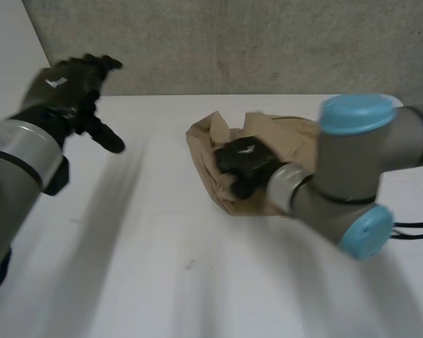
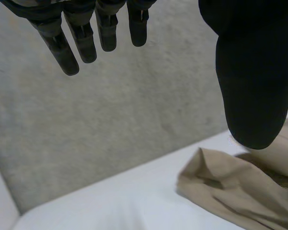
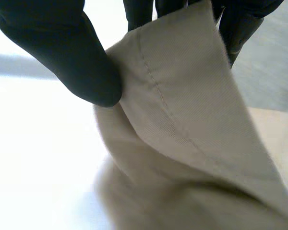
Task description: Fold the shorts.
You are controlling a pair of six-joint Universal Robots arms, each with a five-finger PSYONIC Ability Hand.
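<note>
The tan shorts (image 1: pixel 282 141) lie crumpled on the white table (image 1: pixel 169 232), right of the middle. My right hand (image 1: pixel 243 165) is moving above the near left part of the heap. In the right wrist view its thumb (image 3: pixel 72 62) and fingers (image 3: pixel 240 24) pinch a seamed fold of the shorts (image 3: pixel 182 110) between them. My left hand (image 1: pixel 70 88) is raised over the table's far left, well apart from the cloth. Its fingers (image 2: pixel 81 38) and thumb (image 2: pixel 254 76) are straight and spread, holding nothing, with the shorts (image 2: pixel 230 187) on the table beyond the thumb.
A grey wall (image 1: pixel 254 42) runs along the table's far edge. The right arm (image 1: pixel 352 176) reaches in over the table's right side, covering part of the shorts.
</note>
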